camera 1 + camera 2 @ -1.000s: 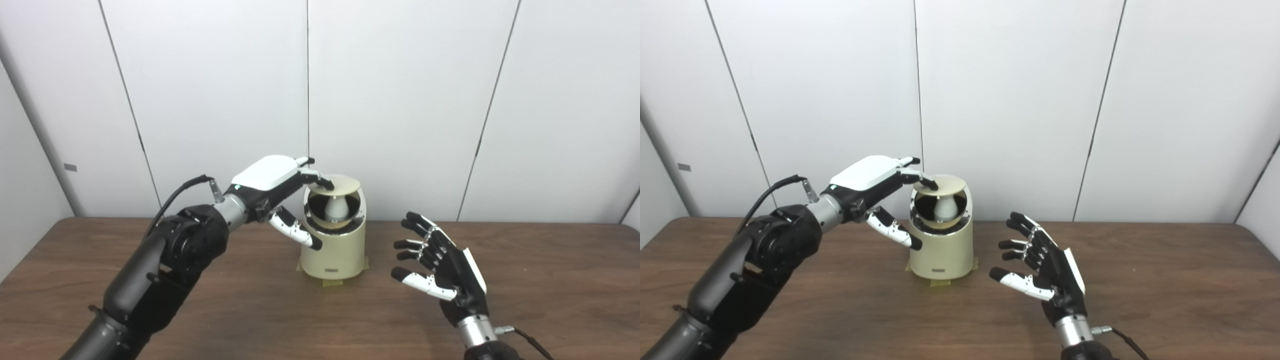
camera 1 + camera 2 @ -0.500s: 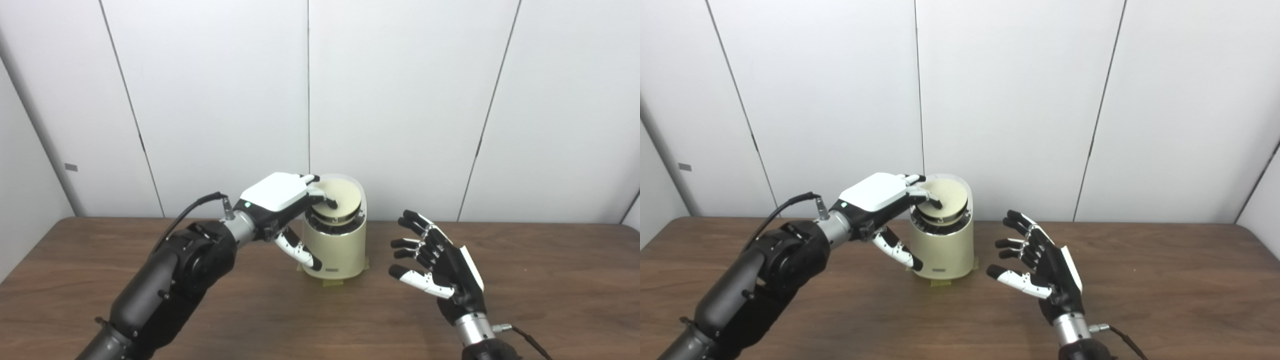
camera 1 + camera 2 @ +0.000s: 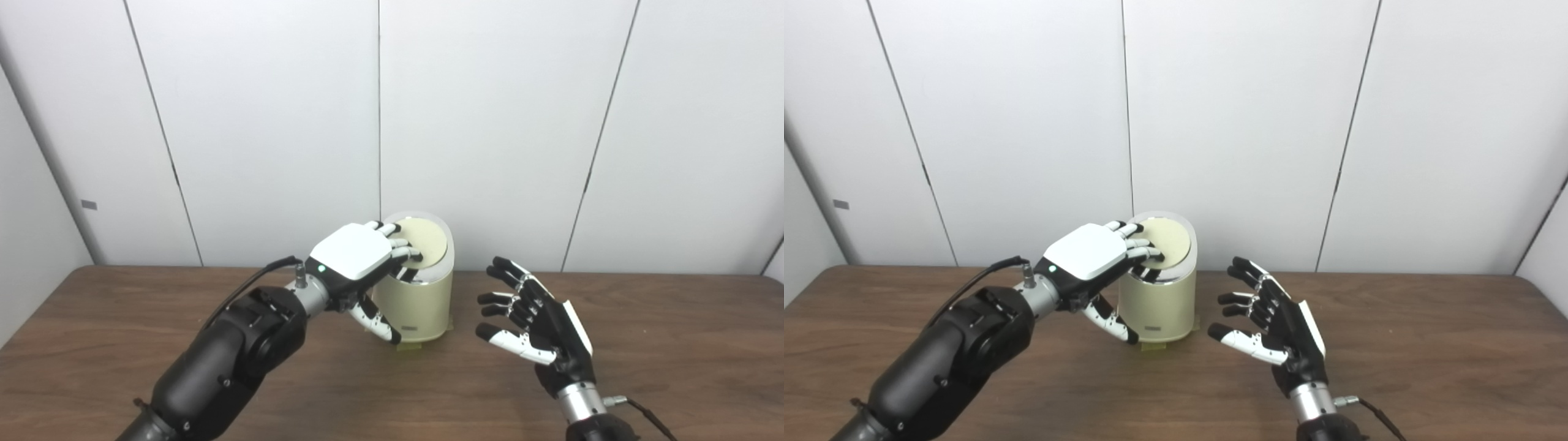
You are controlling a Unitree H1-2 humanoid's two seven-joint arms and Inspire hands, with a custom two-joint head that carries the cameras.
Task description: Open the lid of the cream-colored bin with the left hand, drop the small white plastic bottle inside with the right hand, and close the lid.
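I'm looking at a dark brown wooden table [image 3: 674,343] set against white wall panels [image 3: 490,122]. At about the twelve o'clock position of my view, near the back edge of the table, stands the cream-coloured cylindrical bin [image 3: 416,300], upright on small tabs of tape. Its round cream lid [image 3: 422,240] lies down in the bin's rim, tilted a little toward me, so the opening is covered. My left robot hand [image 3: 355,252] rests at the bin's nine o'clock side, its white back facing up; its fingers [image 3: 1145,251] lie flat on the lid's left part, touching it, while the thumb hangs down beside the bin's wall. It grips nothing, fingers simply laid out on the lid. My right robot hand [image 3: 1274,327] hovers at the bin's four o'clock, near it but apart, palm turned toward the bin with fingers spread wide and nothing in it. I cannot see the small white plastic bottle anywhere; with the lid down, the bin's inside is hidden from me.
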